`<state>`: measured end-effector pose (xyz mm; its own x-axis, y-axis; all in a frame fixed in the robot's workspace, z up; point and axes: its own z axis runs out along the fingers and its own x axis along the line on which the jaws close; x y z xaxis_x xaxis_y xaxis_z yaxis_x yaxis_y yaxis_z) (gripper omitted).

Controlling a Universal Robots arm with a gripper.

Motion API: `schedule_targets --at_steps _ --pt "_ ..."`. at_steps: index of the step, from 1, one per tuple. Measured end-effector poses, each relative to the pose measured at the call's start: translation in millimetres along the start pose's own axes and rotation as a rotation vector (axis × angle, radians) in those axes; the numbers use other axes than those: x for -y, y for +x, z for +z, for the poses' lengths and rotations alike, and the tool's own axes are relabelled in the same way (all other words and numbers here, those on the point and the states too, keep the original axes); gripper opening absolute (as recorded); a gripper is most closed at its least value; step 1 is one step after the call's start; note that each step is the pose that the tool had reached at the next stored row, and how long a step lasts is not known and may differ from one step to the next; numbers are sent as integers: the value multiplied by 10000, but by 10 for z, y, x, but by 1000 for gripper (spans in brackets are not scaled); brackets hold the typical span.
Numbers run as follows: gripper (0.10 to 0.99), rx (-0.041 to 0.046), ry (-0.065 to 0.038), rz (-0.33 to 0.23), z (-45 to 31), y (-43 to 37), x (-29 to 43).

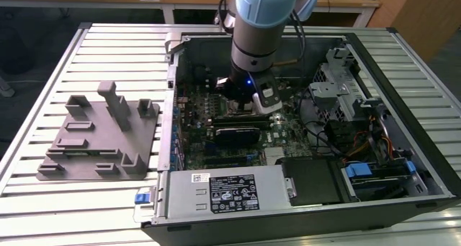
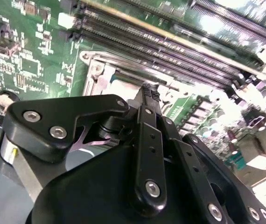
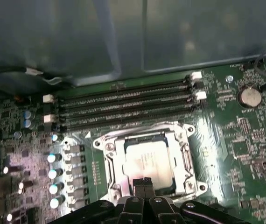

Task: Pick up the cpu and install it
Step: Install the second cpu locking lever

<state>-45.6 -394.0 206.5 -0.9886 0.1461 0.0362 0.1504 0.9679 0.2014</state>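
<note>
On a slatted metal table [image 1: 108, 46], the closed, empty tool [image 3: 143, 181] hovers over the cpu [image 3: 147, 161] (seated in its socket).

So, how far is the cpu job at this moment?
The cpu already lies inside the socket frame on the motherboard, so picking and placing look done. In hand: the claw sits shut at the chip's edge, holding nothing. The frame looks closed around the chip. In the exterior view, the grey tray carries no chip.

The cpu [image 3: 148, 161] lies in the socket [image 3: 110, 161], beside memory slots [image 3: 123, 105].
</note>
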Motion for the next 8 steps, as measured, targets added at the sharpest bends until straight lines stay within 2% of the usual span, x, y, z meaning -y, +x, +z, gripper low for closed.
schedule_targets --at_steps 2,8 --pt "106 -8 42 1 4 -5 -21" --pt "106 -8 42 3 4 -7 -22"
